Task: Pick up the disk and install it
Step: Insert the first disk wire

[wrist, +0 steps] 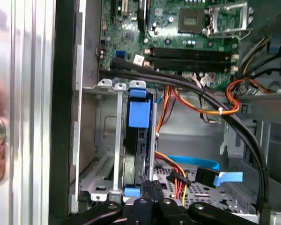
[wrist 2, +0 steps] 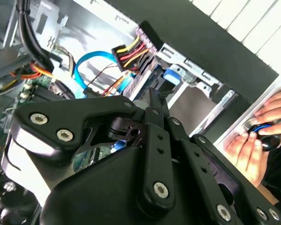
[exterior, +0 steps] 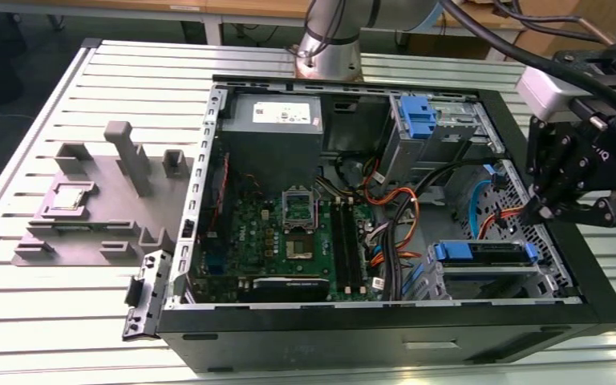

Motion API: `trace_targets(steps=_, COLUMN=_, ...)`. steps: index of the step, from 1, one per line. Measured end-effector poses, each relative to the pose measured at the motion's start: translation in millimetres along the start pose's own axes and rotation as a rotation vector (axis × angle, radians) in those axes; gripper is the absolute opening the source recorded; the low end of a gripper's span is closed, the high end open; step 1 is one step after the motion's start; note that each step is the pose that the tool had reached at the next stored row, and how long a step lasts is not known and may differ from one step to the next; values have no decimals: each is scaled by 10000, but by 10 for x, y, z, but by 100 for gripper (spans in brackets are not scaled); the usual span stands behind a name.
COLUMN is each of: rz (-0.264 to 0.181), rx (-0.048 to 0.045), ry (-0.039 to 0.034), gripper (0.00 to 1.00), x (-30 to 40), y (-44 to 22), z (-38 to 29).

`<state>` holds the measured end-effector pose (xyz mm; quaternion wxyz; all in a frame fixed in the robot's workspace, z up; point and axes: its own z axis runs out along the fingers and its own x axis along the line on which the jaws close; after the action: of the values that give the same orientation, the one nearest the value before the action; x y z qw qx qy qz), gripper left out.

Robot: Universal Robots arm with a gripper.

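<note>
The gripper (exterior: 534, 214) hangs straight down, jaws pressed together, over the disk (exterior: 481, 253) seated in the open computer case (exterior: 394, 345) on a slatted metal worktop (exterior: 126, 72).

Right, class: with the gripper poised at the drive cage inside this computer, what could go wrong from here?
1. The gripper sits close to the red and yellow wires beside the disk; a move could snag them.
2. A person's hand rests just outside the case, near the arm; a wide swing might strike it.
</note>
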<state>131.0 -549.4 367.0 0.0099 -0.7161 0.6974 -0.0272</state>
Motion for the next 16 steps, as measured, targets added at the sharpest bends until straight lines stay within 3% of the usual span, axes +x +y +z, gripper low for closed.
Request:
trace_targets(steps=2, rz=-102, rx=105, ry=61, gripper=10, x=-4, y=-1, z=1)
trace_targets(steps=12, rz=-1399, rx=297, ry=89, gripper=10, x=-5, y=0, z=13)
trace_targets(steps=16, rz=-1630, rx=278, ry=335, gripper=10, x=-7, y=-1, z=33)
